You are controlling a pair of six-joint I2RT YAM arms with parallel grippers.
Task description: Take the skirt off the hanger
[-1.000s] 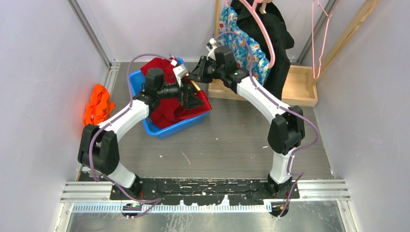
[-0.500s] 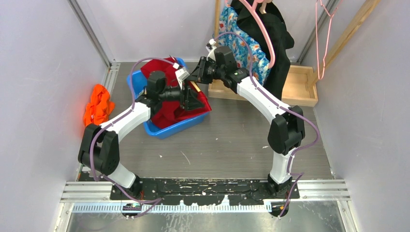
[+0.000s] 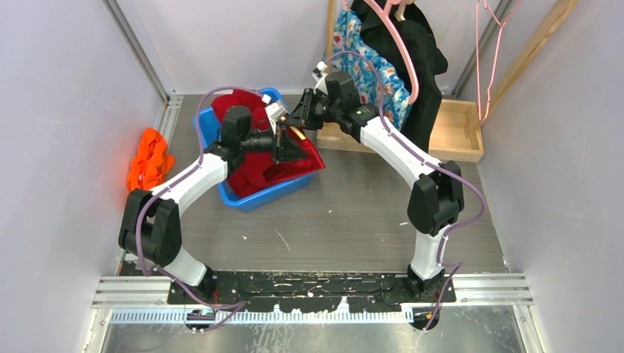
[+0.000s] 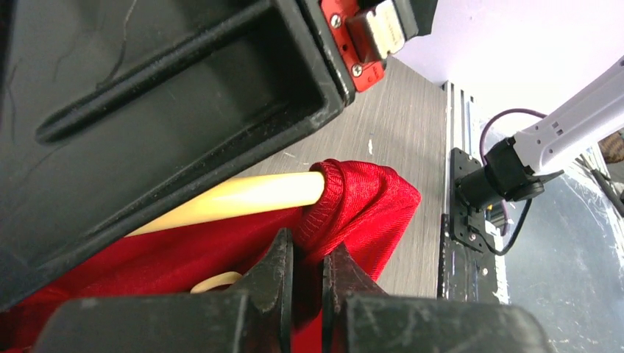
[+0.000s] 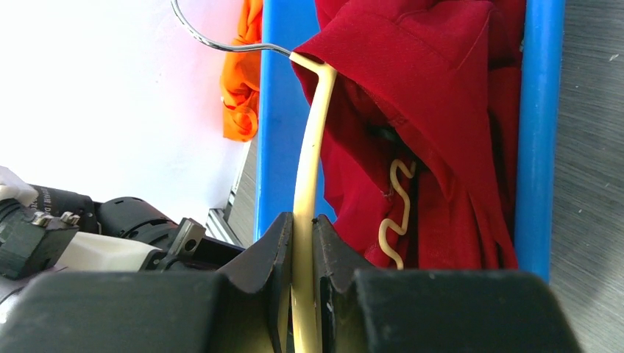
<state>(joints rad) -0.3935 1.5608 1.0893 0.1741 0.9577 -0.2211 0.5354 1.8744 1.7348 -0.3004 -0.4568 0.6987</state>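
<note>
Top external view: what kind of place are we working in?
Probably a lab test cell for garment handling: plain white panels enclose the table, a wooden rack holds hung clothes, and a blue bin holds the red skirt.

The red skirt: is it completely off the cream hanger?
No; in the left wrist view the hanger has its end tucked inside a fold of the red skirt.

Left gripper [image 3: 293, 150] and right gripper [image 3: 293, 123] close together over the red skirt [image 3: 254, 168] in the blue bin [image 3: 259, 196]
</note>
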